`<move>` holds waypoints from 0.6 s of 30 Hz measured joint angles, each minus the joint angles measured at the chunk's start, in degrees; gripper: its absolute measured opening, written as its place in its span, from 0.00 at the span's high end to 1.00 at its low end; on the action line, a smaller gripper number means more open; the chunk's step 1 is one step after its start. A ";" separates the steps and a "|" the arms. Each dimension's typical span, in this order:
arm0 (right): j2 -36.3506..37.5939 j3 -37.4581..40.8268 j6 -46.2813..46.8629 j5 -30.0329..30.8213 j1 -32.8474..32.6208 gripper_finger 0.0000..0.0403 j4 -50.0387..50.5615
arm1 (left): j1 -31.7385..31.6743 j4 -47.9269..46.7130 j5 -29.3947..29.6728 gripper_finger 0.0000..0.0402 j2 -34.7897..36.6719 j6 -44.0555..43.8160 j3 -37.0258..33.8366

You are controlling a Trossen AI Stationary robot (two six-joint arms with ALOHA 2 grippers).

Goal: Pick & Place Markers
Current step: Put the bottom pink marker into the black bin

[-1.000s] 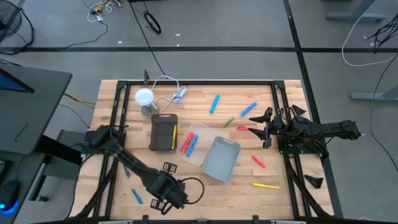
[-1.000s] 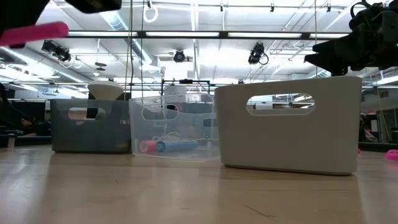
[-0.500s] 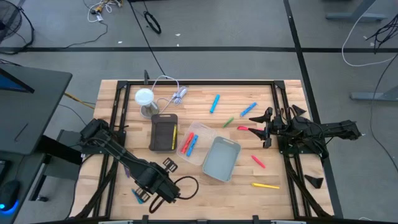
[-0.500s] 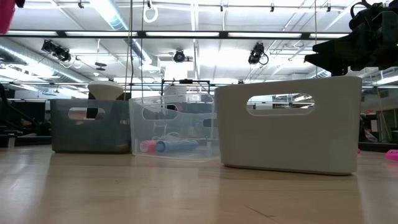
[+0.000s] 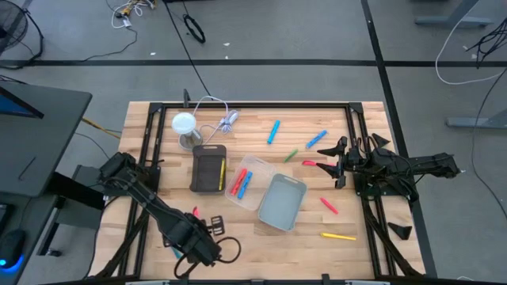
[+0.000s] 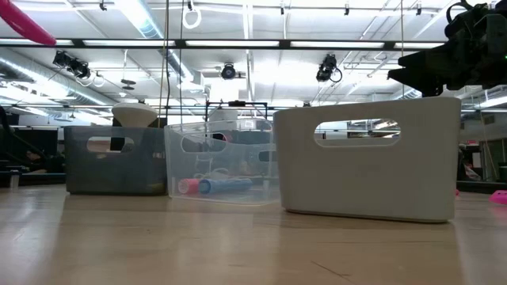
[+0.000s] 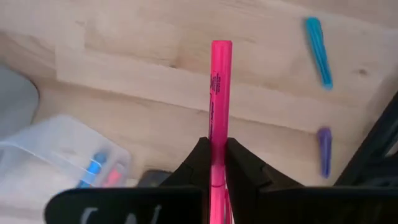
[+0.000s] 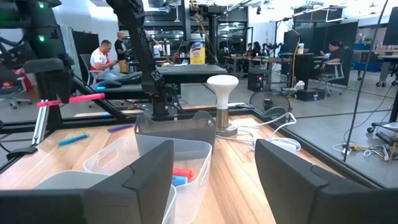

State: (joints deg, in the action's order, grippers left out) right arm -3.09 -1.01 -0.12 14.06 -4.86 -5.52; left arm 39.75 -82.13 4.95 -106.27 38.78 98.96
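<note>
Left wrist view: L gripper (image 7: 216, 163) clamped on pink marker (image 7: 218, 102)

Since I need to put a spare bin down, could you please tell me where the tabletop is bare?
The widest bare patch lies along the table's front edge, between the left gripper, which holds a pink marker, and the yellow marker. The middle is crowded: dark bin, clear bin, grey bin. Loose markers dot the right side near the right gripper.
</note>
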 joint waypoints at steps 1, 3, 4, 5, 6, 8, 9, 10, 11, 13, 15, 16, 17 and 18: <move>0.02 0.00 0.00 0.00 0.01 0.43 0.00 | -0.01 0.01 -0.02 0.94 0.10 1.41 0.00; 0.02 0.00 0.00 0.01 0.02 0.43 0.00 | -0.65 0.08 -0.01 0.93 0.29 4.47 0.00; 0.02 0.01 0.00 0.00 0.02 0.43 0.00 | -1.03 0.00 0.08 0.93 0.29 6.07 0.00; 0.01 0.02 0.00 0.01 0.01 0.43 0.00 | -1.57 -0.02 0.19 0.93 0.29 7.55 0.00; 0.02 0.00 0.00 0.02 0.02 0.43 0.00 | -2.20 0.00 0.19 0.93 0.42 9.08 -0.02; 0.02 0.02 0.00 0.00 0.00 0.43 0.00 | -3.56 0.08 0.37 0.94 0.98 12.14 -0.02; 0.01 0.01 0.00 0.02 0.01 0.43 0.00 | -4.46 0.08 0.44 0.94 1.13 13.58 0.00; 0.02 0.00 0.00 0.00 0.02 0.43 0.00 | -5.21 -0.04 0.76 0.94 1.17 14.73 0.00; 0.02 0.01 0.00 0.00 0.01 0.43 0.00 | -6.01 -0.02 1.12 0.94 1.18 15.68 -0.04; 0.02 0.00 0.00 0.02 0.02 0.43 0.00 | -7.64 1.09 1.73 0.94 2.14 16.00 -1.29; 0.00 0.01 0.00 0.00 0.00 0.43 0.00 | -9.49 3.12 2.78 0.93 4.11 17.61 -4.47; 0.00 0.00 0.00 0.00 0.00 0.43 0.00 | -10.37 3.91 3.05 0.93 4.96 19.31 -6.47; 0.00 0.00 0.00 0.00 0.02 0.43 0.00 | -11.38 4.44 2.98 0.93 5.77 21.36 -8.48; 0.00 0.00 0.00 0.00 0.01 0.43 0.00 | -12.45 5.21 3.04 0.94 6.59 23.21 -10.31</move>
State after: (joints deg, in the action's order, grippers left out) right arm -3.09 -1.02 -0.12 14.06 -4.86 -5.52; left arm 27.30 -76.92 7.99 -99.67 62.00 88.65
